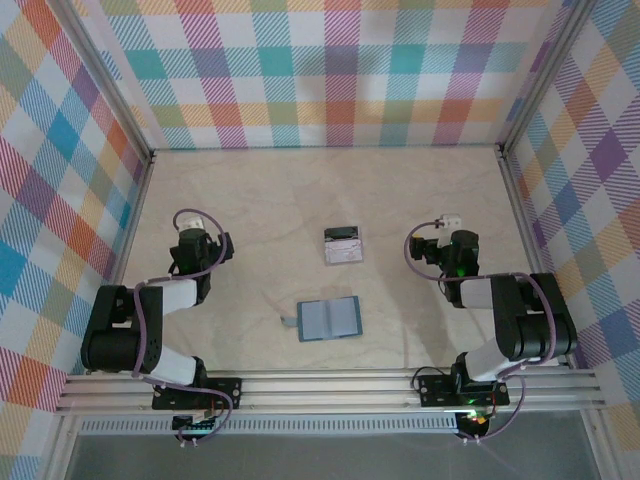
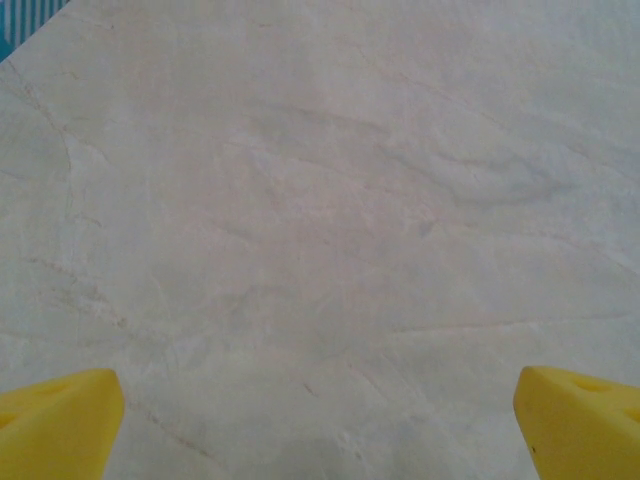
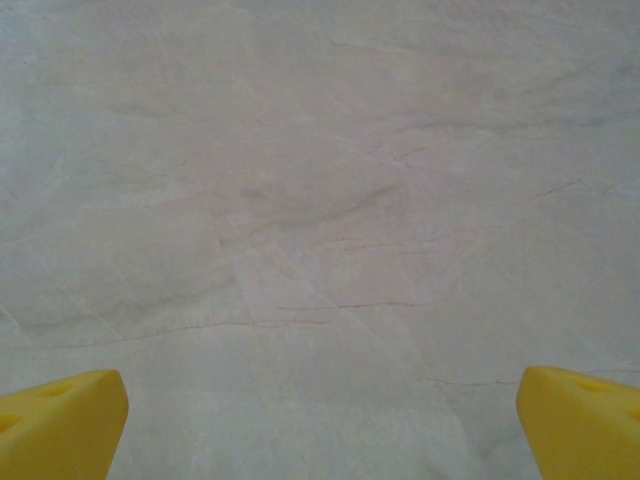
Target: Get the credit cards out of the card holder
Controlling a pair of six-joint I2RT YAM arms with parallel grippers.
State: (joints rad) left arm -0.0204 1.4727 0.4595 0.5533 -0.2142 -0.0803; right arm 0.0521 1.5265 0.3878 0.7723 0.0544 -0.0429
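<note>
Yellow fingers [image 2: 60, 425]: they belong to the left gripper [image 2: 318, 405]. They stand wide apart at the two lower corners of its wrist view, with nothing between them except the bare table [image 2: 320, 200].
Right gripper [image 3: 322, 400]: its jaws are spread just as wide and it is empty too, looking down on plain table surface.
Place of the arms: in the top view each gripper is on its own side of the table, and both are well apart from the things in the middle.
Card holder [image 1: 328, 318]: it lies opened flat with the grey-blue inside up. It is in the middle between the left and right edges, closer to the near edge than to the far one.
Credit cards [image 1: 343, 245]: one dark and one pale card lie together on the table, touching or a little overlapped. They are just beyond the holder toward the far edge, and apart from it.
Closing tab: a small grey-blue bit of the holder itself, sticking out at its left edge.
Done: both cards seem to be outside the holder already.
Left: probably nothing or very little. Whether any pocket has another card inside is too small to tell.
</note>
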